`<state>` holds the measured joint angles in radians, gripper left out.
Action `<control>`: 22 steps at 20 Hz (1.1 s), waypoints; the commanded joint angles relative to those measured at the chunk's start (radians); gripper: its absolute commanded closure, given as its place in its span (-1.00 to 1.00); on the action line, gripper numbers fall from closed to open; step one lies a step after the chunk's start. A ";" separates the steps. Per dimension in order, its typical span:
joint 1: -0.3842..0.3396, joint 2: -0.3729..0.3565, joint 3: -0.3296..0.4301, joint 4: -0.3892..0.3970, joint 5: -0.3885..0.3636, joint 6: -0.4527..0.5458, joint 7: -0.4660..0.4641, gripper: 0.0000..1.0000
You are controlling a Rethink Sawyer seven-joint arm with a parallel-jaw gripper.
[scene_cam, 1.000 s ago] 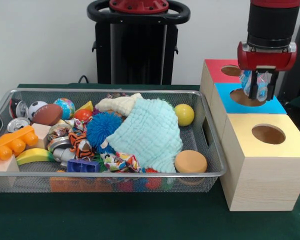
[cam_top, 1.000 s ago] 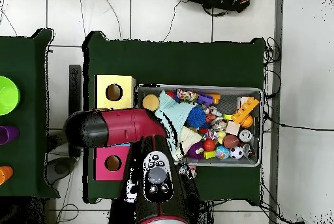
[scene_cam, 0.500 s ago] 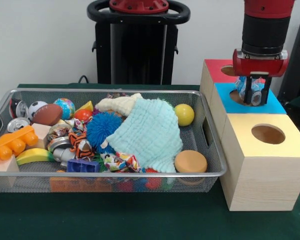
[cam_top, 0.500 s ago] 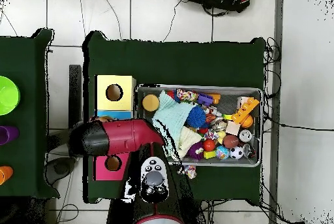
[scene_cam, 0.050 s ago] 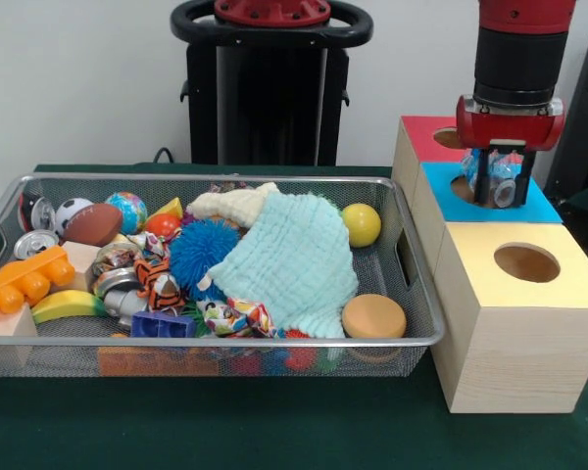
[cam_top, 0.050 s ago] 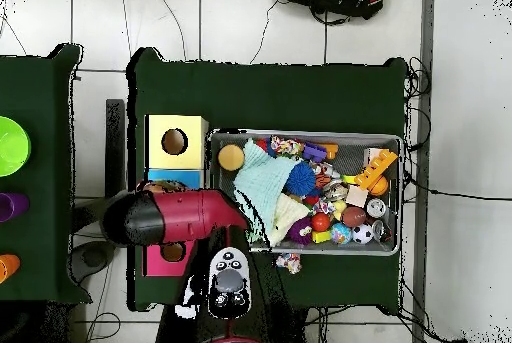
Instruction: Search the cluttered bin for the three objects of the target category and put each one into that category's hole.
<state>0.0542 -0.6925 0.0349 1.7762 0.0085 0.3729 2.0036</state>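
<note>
Green bench [scene_cam, 0.050 s ago: 274,431] carries wire bin [scene_cam, 0.050 s ago: 206,343] full of toys, pale cloth [scene_cam, 0.050 s ago: 294,259] on top. Beside it, wooden box row: red [scene_cam, 0.050 s ago: 426,137], blue [scene_cam, 0.050 s ago: 529,206], yellow [scene_cam, 0.050 s ago: 559,284] tops. Tool [scene_cam, 0.050 s ago: 497,191] directly over blue hole [scene_cam, 0.050 s ago: 463,188], clenched on small bluish crumpled object [scene_cam, 0.050 s ago: 500,176].

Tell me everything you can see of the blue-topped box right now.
The blue-topped box is the middle of three wooden-looking boxes in a row beside the bin, pressed between the red-topped box behind it and the yellow-topped box in front. Its flat top is bright blue with a round hole, partly hidden. The claw hangs right over that hole, shut on a crinkly bluish item. In the overhead view the arm covers most of it.
</note>
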 commanded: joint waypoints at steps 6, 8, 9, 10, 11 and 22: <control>-0.002 0.066 0.001 0.092 0.045 0.012 0.187 -1.00; -0.010 0.063 0.007 0.092 0.050 0.020 0.178 -1.00; -0.010 0.061 0.006 0.088 0.054 0.030 0.176 -1.00; -0.015 0.059 0.009 0.086 0.057 0.039 0.171 -1.00; -0.018 0.058 0.011 0.080 0.060 0.051 0.167 -1.00; -0.042 -0.033 -0.004 0.041 0.085 0.245 0.126 -1.00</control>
<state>0.0504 -0.6993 0.0211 1.7815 0.0514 0.4263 2.0036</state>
